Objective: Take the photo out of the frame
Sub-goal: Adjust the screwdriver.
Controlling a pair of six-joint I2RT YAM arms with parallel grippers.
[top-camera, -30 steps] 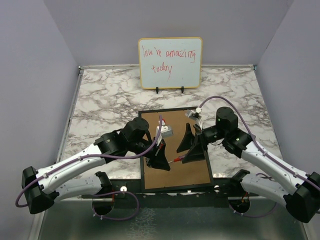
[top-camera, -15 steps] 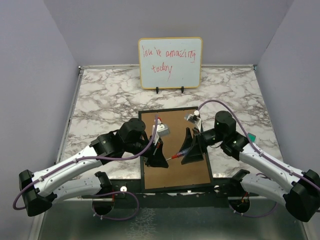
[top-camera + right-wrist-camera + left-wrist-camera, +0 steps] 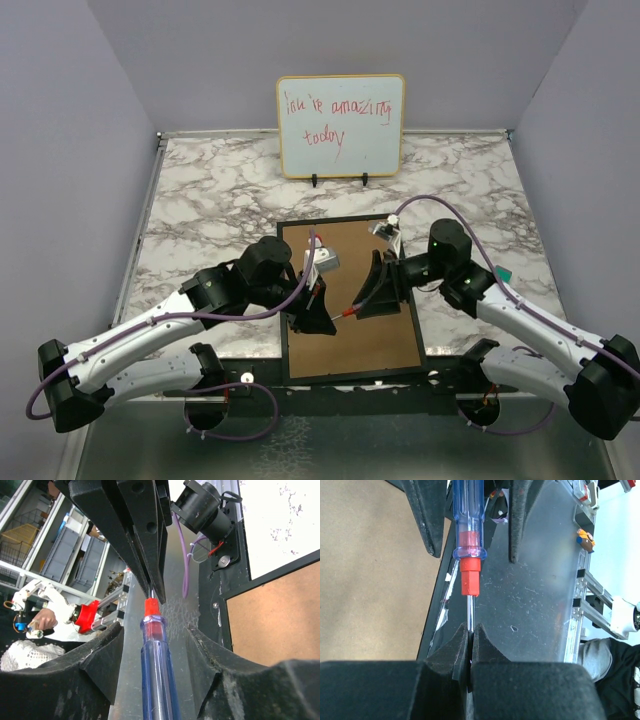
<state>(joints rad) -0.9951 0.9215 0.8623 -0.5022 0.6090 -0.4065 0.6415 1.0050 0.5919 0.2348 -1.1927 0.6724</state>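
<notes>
Only text I can read is on the whiteboard (image 3: 341, 125) at the desk's (image 3: 200, 200) back: red handwriting, "You're amazing today".

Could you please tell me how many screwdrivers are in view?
1 screwdriver: above the frame, shaft pinched by the left gripper, handle between the right gripper's open fingers. Others may be hidden.

Light was even and bright, shadows on the table (image 3: 200, 190) soft. The left wrist view blurred its near fingers (image 3: 395, 690); its right edge was overexposed.
</notes>
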